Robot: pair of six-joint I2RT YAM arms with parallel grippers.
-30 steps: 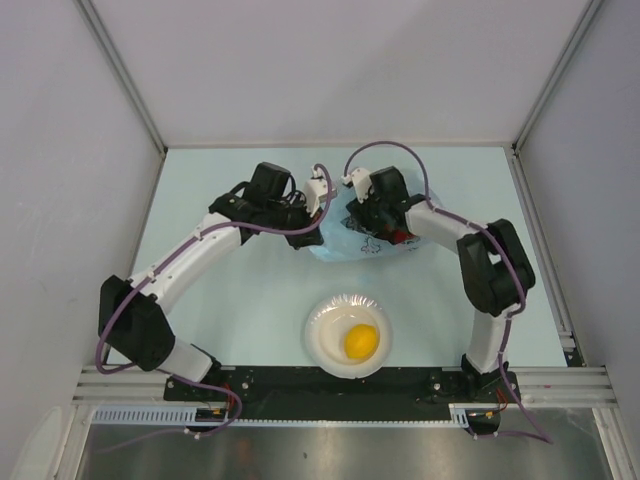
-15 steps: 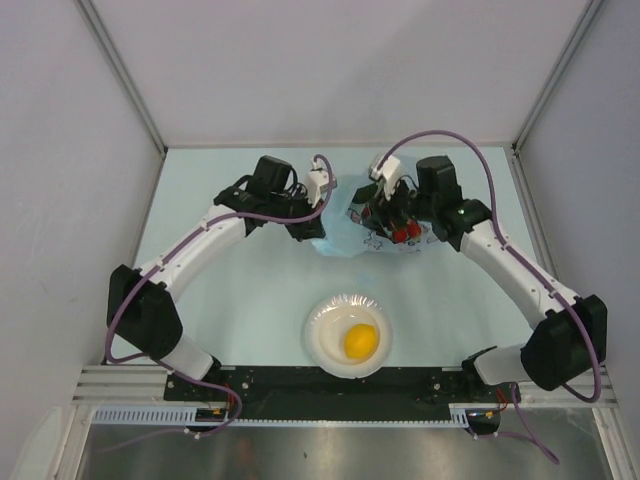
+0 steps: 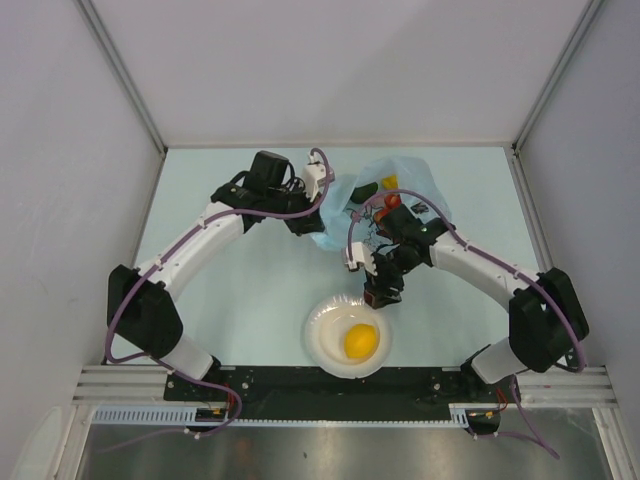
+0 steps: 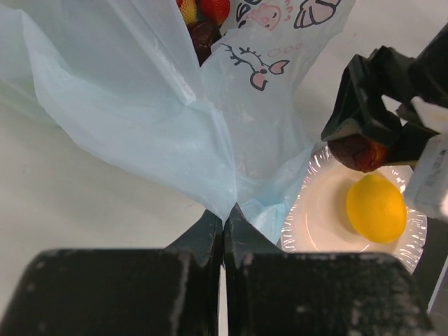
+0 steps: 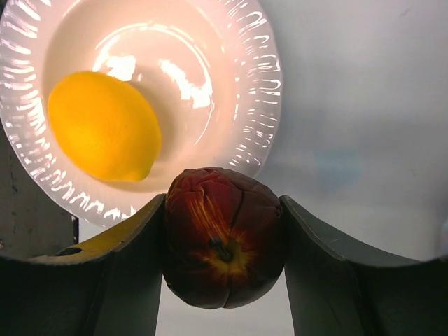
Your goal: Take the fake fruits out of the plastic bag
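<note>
Jaws of the right gripper [image 3: 384, 293] are closed on a dark red fruit [image 5: 222, 241], which is seated squarely between both fingers with its stem end toward the wrist camera. Jaws of the left gripper [image 4: 224, 218] are pressed together on a fold of the plastic bag [image 4: 133, 119], pinching its near edge. Judged purpose: to anchor the thin film so it does not drag while the other arm works, and to keep the mouth raised.

The held fruit hangs at the rim of the white bowl [image 5: 260, 105] on the bag's side. The lemon [image 5: 103, 126] already lies in the bowl. Release into the bowl is judged the step in hand.

The overhead view shows the bag's mouth open, with a yellow piece [image 3: 388, 182] and a dark green piece [image 3: 367, 190] inside. The left wrist view adds red fruit [image 4: 213, 10] at the mouth, though the frame edge crops it. Only the right wrist view confirms the grip is centred.
</note>
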